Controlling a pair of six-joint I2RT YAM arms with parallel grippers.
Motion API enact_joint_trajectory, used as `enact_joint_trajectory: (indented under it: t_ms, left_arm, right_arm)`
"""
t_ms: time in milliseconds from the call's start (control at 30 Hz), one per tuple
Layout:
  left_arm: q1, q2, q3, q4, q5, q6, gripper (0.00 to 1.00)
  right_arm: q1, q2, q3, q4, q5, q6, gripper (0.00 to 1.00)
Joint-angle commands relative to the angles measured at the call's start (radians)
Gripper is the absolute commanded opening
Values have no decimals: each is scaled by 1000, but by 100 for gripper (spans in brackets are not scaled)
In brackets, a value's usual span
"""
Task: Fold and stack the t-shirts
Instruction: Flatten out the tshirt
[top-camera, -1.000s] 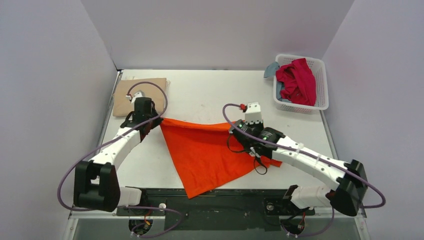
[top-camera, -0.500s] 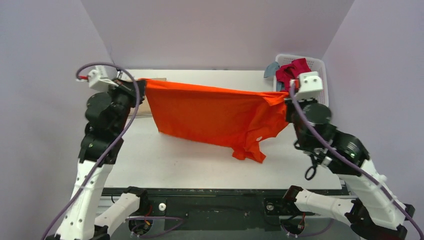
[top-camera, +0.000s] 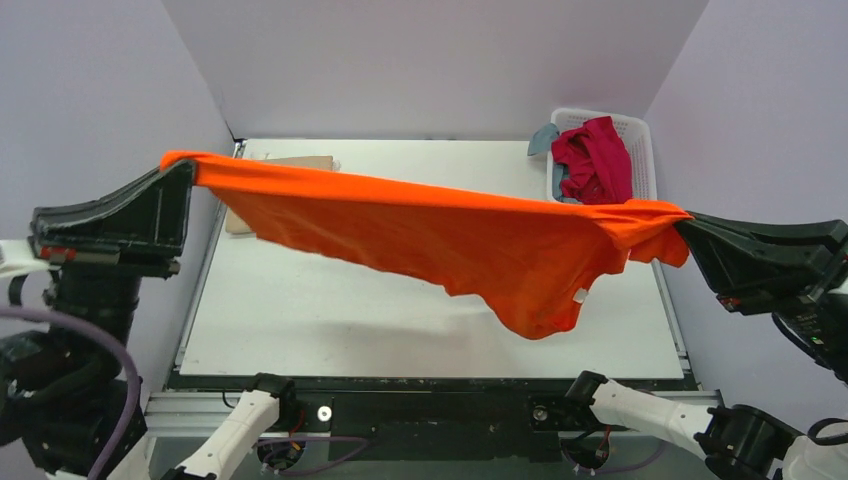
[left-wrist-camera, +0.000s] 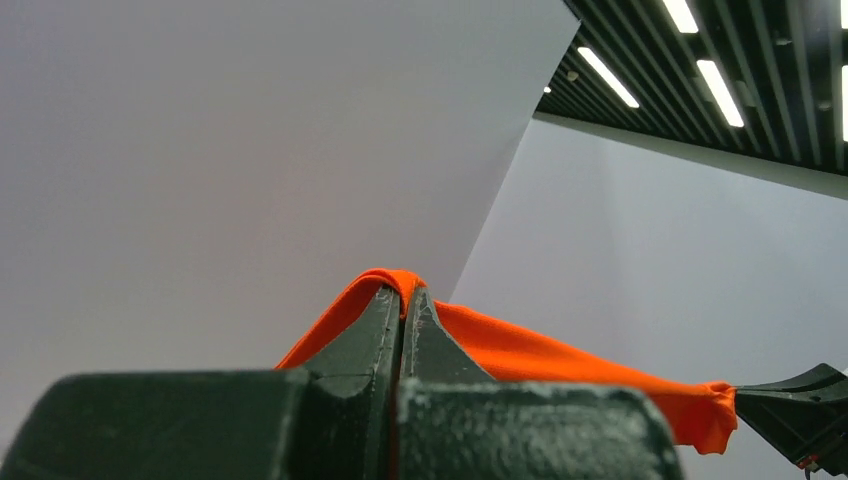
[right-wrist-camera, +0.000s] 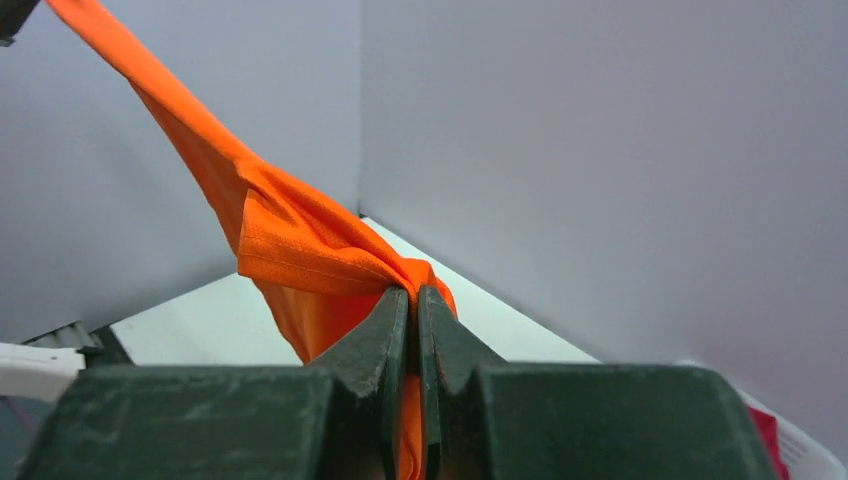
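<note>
over white table (top-camera: 300, 320) — orange t-shirt (top-camera: 450, 235) stretched, sagging, pinched by left hand (left-wrist-camera: 403, 303), right hand (right-wrist-camera: 413, 298).

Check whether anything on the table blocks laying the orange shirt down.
Nothing visible on the bare table below the orange t-shirt; only the tan t-shirt sits at the far left corner, under its left end.

t-shirt (top-camera: 450, 235) between left hand (top-camera: 186, 168) and right hand (top-camera: 684, 222), above table (top-camera: 300, 310)
</note>
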Motion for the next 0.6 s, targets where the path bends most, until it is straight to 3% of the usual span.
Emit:
enact_joint_trajectory:
  t_ms: [0, 167, 300, 433, 500, 567]
  left_arm:
    - [64, -11, 69, -23, 70, 3, 0]
    - [175, 2, 30, -42, 107, -47, 0]
    - [224, 18, -98, -40, 76, -80, 0]
    - [226, 58, -295, 11, 26, -94, 0]
    - [223, 100, -408, 59, 11, -105, 0]
    - [212, 165, -553, 118, -13, -108, 0]
  right_arm:
    - [-33, 59, 72, -67, -176, 29, 0]
    - [-42, 65, 53, -54, -105, 7, 0]
    - [-42, 119, 5, -28, 117, -53, 0]
    - [-45, 260, -75, 31, 456, -168, 0]
    - [-86, 323, -142, 80, 506, -208, 0]
    - [-170, 390, -210, 126, 448, -208, 0]
